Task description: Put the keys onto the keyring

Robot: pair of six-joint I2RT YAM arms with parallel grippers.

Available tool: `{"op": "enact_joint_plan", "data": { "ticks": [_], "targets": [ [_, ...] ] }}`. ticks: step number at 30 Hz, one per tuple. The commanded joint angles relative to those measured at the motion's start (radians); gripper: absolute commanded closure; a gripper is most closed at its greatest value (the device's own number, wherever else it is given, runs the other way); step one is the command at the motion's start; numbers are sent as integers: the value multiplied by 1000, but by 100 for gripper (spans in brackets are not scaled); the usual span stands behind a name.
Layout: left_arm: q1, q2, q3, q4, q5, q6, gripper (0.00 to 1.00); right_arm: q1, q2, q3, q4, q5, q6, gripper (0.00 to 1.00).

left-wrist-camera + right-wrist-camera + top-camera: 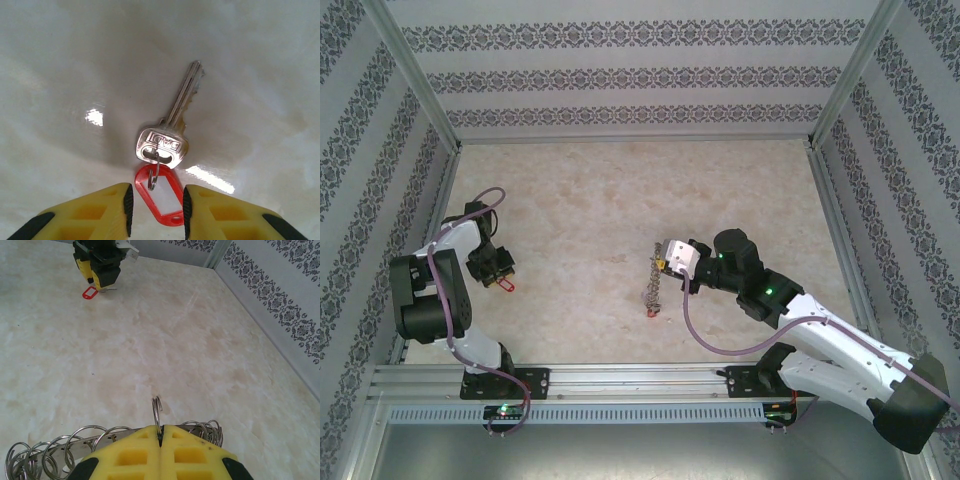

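I am on the pick-up of the tagged key (162,142), which lies flat on the table (620,200) at the left, well apart from the bundle at the centre. The left gripper (157,200) sits low over it, partly open, with the red tag (165,200) between its black pads (129,207). The pads are just beside the tag's edges. I cannot tell whether they touch, and nothing is gripped yet.

To do this well, I judge I should squeeze squarely across the tag's long sides, staying low so the pads do not ride over the thin plastic. After that comes a slow lift, because the key hangs off a small split ring (154,172) and will swing. The tag could skate out sideways if one pad lands first.

The right gripper (160,430) is fully closed, pinching the keyring (157,407) upright in its seam. A string of metal rings (651,290) hangs beneath it, just above the table.

The key is silver, with a long notched blade pointing away from the gripper. Its rounded head is stamped with letters and has a slot that the split ring passes through. The tag is a red oval frame with a pale window.
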Motion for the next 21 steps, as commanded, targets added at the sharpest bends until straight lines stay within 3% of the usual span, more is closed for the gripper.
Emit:
{"op": "enact_joint_plan", "data": {
  "ticks": [1,5,8,21],
  "targets": [
    [-5,10,19,-28,-41,29,68,-4,-9,19,44,-20,-6,100],
    [-6,28,36,-32,-51,45,71,-4,0,21,49,-23,-5,100],
    [-7,38,41,-43,-56,55,82,-6,1,16,53,-25,-3,100],
    [-9,54,41,-42,-44,63,81,-5,-3,13,52,-25,2,100]
  ]
}}
